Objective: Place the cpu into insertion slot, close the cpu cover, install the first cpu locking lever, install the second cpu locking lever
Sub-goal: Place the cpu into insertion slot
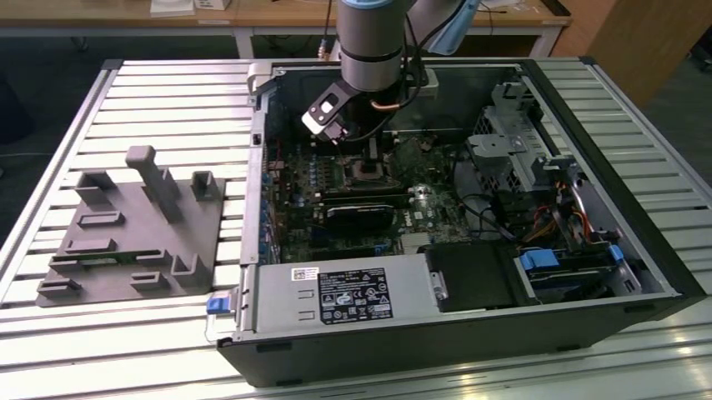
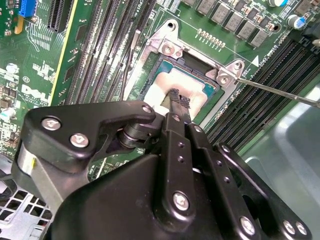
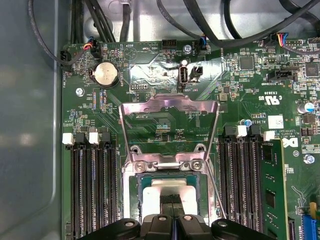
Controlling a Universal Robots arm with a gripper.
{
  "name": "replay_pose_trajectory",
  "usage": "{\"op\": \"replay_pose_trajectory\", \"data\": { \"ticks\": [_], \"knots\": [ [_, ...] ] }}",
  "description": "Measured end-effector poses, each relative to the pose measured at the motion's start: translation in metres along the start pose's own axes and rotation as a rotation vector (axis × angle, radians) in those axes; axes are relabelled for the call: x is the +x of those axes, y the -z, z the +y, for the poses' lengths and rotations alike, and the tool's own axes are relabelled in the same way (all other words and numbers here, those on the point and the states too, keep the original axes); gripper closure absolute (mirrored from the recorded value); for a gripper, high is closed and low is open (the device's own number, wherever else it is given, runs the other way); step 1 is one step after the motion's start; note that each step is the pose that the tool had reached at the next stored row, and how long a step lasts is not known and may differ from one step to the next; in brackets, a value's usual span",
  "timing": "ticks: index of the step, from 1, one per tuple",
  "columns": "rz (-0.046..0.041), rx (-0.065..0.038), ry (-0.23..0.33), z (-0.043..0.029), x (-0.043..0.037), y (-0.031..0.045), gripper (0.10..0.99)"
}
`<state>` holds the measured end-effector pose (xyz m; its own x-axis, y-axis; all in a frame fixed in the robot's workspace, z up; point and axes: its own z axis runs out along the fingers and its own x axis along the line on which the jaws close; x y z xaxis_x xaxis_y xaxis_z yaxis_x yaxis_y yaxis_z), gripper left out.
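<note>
The cpu [image 2: 192, 85] [image 3: 170, 187], a pale square chip, lies flat in the insertion slot [image 1: 368, 172] on the green board. In the first wrist view the cpu cover [image 3: 170, 107] is swung open, away from the slot, and the board shows through its cut-out. My gripper [image 2: 179, 101] [image 3: 173, 202] [image 1: 375, 157] is straight over the chip, its two thin fingers shut together with the tips at the chip's face. I cannot tell whether they touch it. A thin wire locking lever [image 2: 275, 91] [image 3: 214, 192] stands loose beside the slot.
Long black memory slots [image 3: 92, 190] flank the socket on both sides. A black card [image 1: 362, 208] lies just in front of the socket. The open case wall [image 1: 601, 192], drive cages and cables crowd the exterior view's right. A grey fixture [image 1: 133, 233] sits outside the case.
</note>
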<state>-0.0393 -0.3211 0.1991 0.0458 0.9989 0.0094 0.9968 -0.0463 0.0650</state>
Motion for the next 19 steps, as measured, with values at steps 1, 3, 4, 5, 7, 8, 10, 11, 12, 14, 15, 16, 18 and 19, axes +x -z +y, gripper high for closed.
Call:
{"op": "replay_pose_trajectory", "data": {
  "ticks": [1, 3, 4, 5, 7, 8, 10, 11, 12, 14, 15, 16, 18, 19],
  "knots": [
    [0.0001, 0.0, 0.0, 0.0, 0.0, 0.0, 0.98],
    [0.0002, 0.0, 0.0, 0.0, 0.0, 0.0001, 0.98],
    [0.0006, 0.0, 0.0, 0.0001, 0.0001, 0.0004, 0.98],
    [0.0011, -0.001, 0.0, 0.0001, 0.0002, 0.0008, 0.98],
    [0.0001, 0.0, 0.0, 0.0002, 0.0, 0.0029, 0.98],
    [0.0002, 0.0, 0.0, 0.0003, 0.0001, 0.0036, 0.98],
    [0.0002, 0.0, 0.0, 0.0004, 0.0001, 0.006, 0.98],
    [0.0002, 0.0, 0.0, 0.0005, 0.0001, 0.0079, 0.98],
    [0.0002, 0.0, 0.0, 0.0006, 0.0001, 0.0097, 0.98],
    [0.0002, 0.0, 0.0, 0.0009, 0.0002, 0.0145, 0.98],
    [0.0004, 0.0, 0.0, 0.0011, 0.0002, 0.0171, 0.98],
    [0.0001, 0.0, 0.0, 0.0013, 0.0002, 0.0197, 0.98],
    [0.0002, 0.0, 0.0, 0.0016, 0.0002, 0.025, 0.98],
    [0.0001, -0.001, 0.0, 0.0018, 0.0003, 0.0278, 0.98]
  ]
}}
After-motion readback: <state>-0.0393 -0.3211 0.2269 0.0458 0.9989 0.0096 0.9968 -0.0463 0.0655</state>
